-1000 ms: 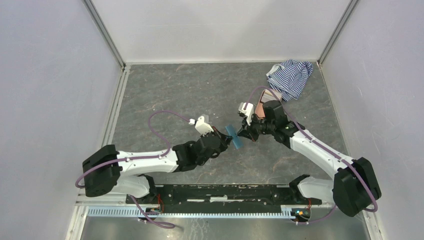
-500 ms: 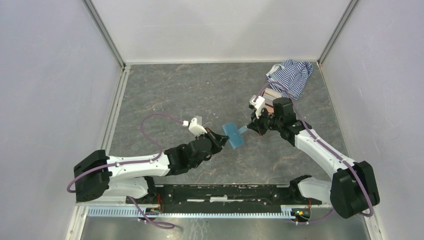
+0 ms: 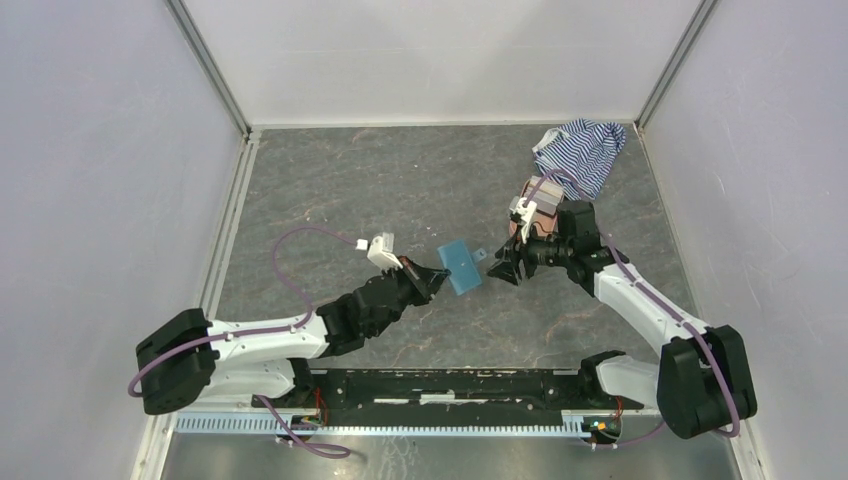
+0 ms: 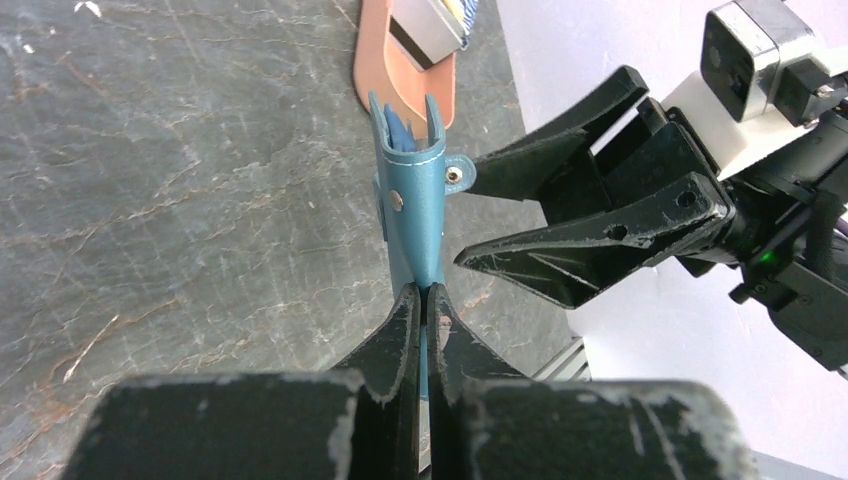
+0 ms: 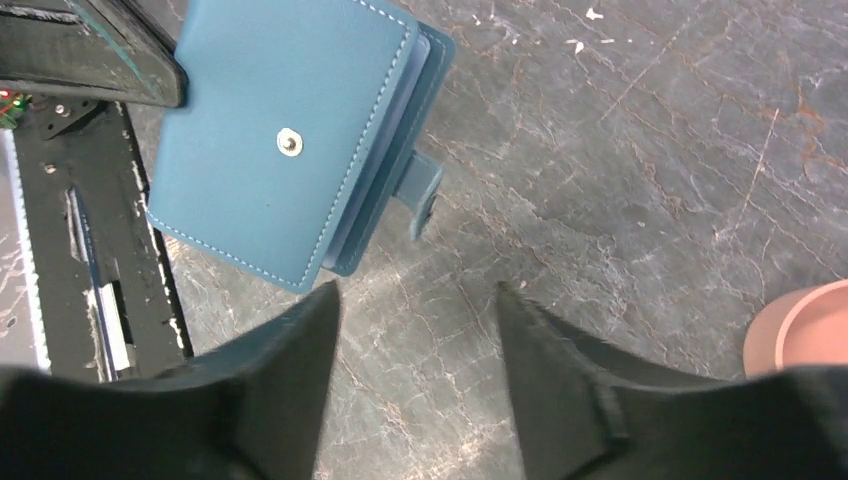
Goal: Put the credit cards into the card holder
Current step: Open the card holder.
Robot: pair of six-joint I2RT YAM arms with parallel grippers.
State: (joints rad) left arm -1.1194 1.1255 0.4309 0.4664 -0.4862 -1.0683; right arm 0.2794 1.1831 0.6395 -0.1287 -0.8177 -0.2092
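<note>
My left gripper (image 3: 437, 276) (image 4: 421, 293) is shut on one edge of the teal card holder (image 3: 460, 266) (image 4: 414, 195) (image 5: 288, 140) and holds it above the table. The holder is folded, with its snap tab (image 5: 420, 192) hanging unfastened. Just to its right, my right gripper (image 3: 497, 266) (image 5: 415, 290) stands open, close to the holder without touching it. A grey credit card (image 4: 426, 28) with a dark stripe rests on the pink oval case (image 4: 400, 85) beyond the holder. No card shows inside the holder.
A blue-white striped cloth (image 3: 582, 155) lies at the back right corner, and the pink case (image 3: 519, 214) (image 5: 800, 328) sits just in front of it, partly under my right arm. White walls enclose the grey marbled table (image 3: 380, 190).
My right gripper has opened, let go of the holder's snap tab and drawn back to the right. My left arm has carried the holder slightly left.
</note>
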